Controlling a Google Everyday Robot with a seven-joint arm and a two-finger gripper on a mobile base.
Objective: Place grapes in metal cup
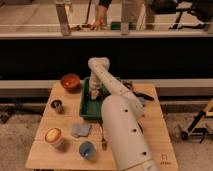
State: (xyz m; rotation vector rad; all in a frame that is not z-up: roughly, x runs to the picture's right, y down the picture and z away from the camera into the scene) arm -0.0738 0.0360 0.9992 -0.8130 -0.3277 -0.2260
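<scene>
A small wooden counter stood on a grey floor, seen from above and in front, with a dark barrier behind its far edge.

Near the front left corner sat a white cup with an orange inside. Behind it, close to the left edge and about halfway back, stood the metal cup, small, dark and upright, with nothing touching it. At the back left corner was an orange bowl, larger than the metal cup and well apart from it.

Moving right, a crumpled grey cloth lay in the front half of the counter, and a blue cup stood just in front of it, near the front edge.

A green tray lay in the middle of the counter, reaching back toward the far edge. The gripper pointed down inside the back part of this tray, low over its floor. It was closed, but whether it was holding something could not be told. The grapes could not be picked out; if they were in the tray, the gripper hid them.

The thick white arm rose from the front edge right of centre, ran back across the tray's right side, then bent downward at the far edge. Some dark objects lay beside the arm toward the back right, too unclear to name.
</scene>
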